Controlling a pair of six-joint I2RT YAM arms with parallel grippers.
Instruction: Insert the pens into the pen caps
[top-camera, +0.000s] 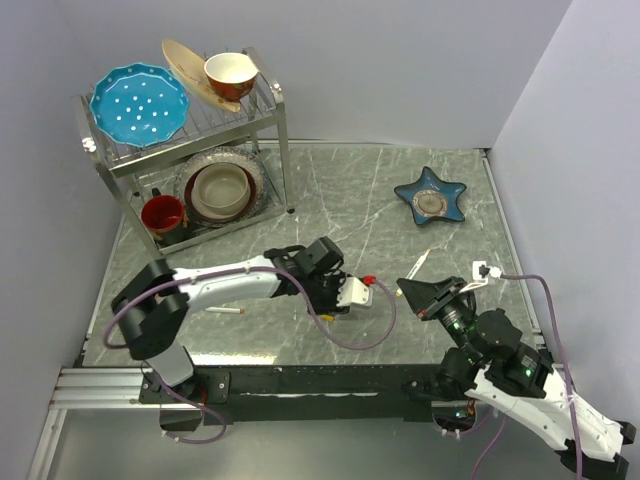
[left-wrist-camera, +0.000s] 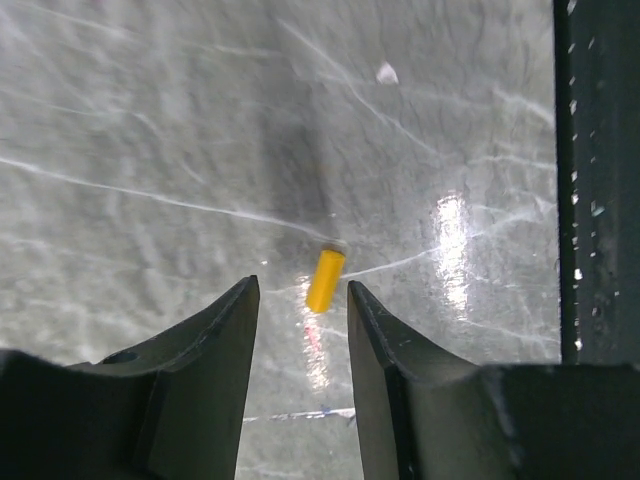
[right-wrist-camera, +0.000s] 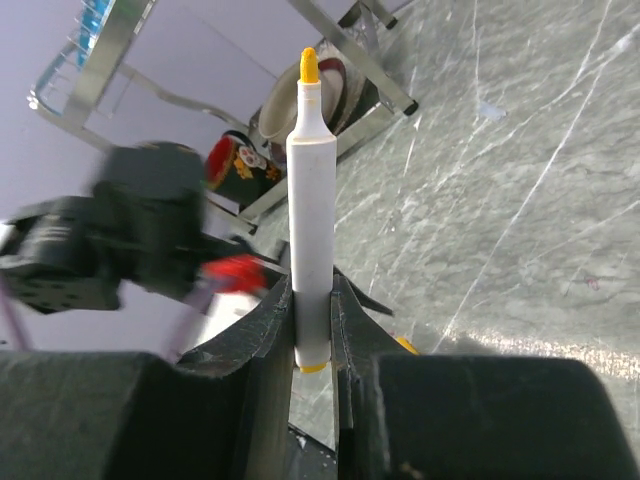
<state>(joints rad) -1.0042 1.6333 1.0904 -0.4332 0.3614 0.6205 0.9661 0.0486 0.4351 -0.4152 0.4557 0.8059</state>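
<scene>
My right gripper (right-wrist-camera: 312, 285) is shut on a white pen (right-wrist-camera: 311, 200) with a yellow tip, which points toward the back. In the top view this gripper (top-camera: 420, 295) is at centre right. My left gripper (left-wrist-camera: 300, 290) is open and empty, low over the table at mid-table (top-camera: 340, 300). A short yellow cap (left-wrist-camera: 325, 280) lies flat just ahead of its fingertips. A white pen with a reddish end (top-camera: 226, 311) lies under the left arm. A small red piece (top-camera: 369, 279) is by the left gripper; I cannot tell whether it is the pink cap. The dark blue pen is out of view.
A metal dish rack (top-camera: 280, 120) with plates, bowls and a red mug stands at the back left. A blue star-shaped dish (top-camera: 455, 190) sits at the back right. A purple cable (top-camera: 385, 320) loops above the table between the arms. The black front rail (left-wrist-camera: 600, 200) is close to the cap.
</scene>
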